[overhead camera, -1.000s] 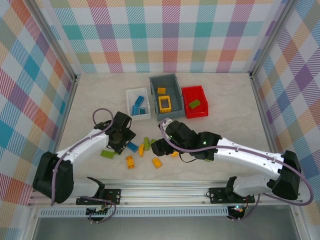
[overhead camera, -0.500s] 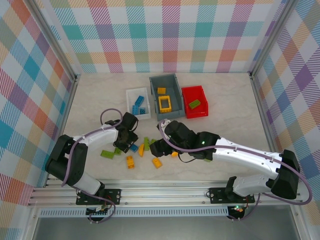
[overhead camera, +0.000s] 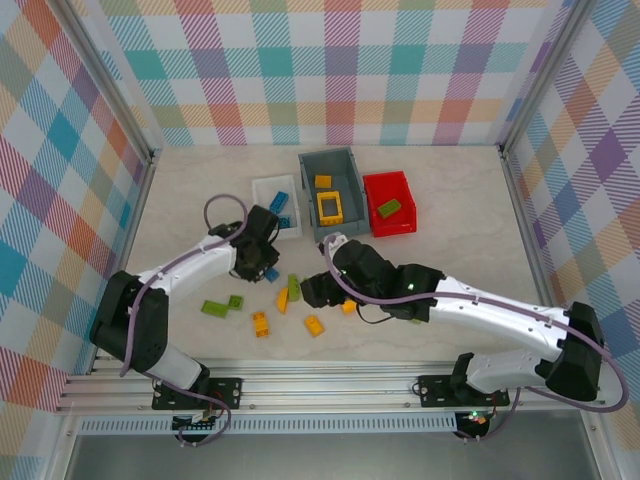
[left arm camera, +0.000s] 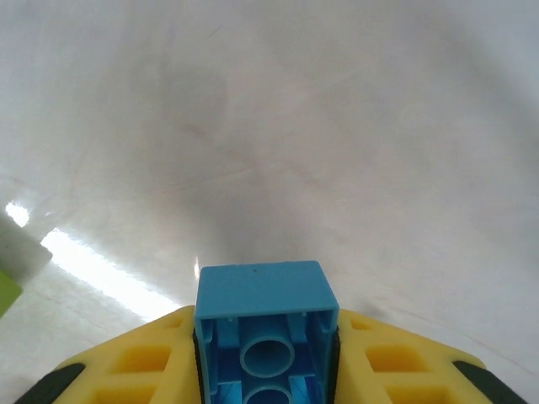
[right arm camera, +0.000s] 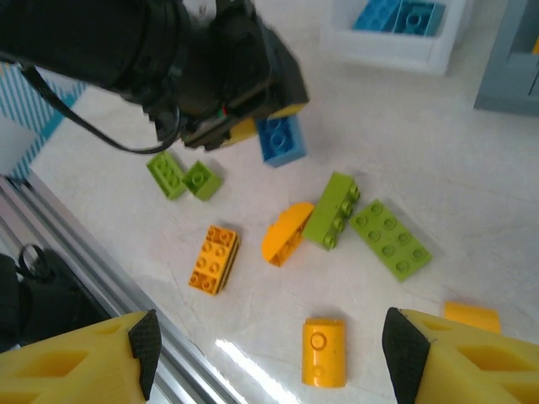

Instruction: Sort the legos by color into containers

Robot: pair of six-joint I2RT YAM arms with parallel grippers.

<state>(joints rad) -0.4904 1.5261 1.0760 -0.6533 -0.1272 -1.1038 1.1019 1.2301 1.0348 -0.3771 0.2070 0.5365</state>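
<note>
Where plaid walls (overhead camera: 340,70) close the pale marbled table (overhead camera: 460,230) on three sides, bare room lies toward nine and three o'clock in the top view. The white tray (overhead camera: 262,188), grey bin (overhead camera: 306,195) and red bin (overhead camera: 389,178) stand in a row at twelve. The left gripper (overhead camera: 266,264) clamps a blue brick (left arm camera: 263,332) between its yellow fingers (left arm camera: 152,362), underside toward the wrist camera, with the tray just off at its one o'clock. The right gripper (right arm camera: 269,349) hangs spread wide with nothing in it, above loose green bricks (right arm camera: 392,238) and orange bricks (right arm camera: 215,258).
</note>
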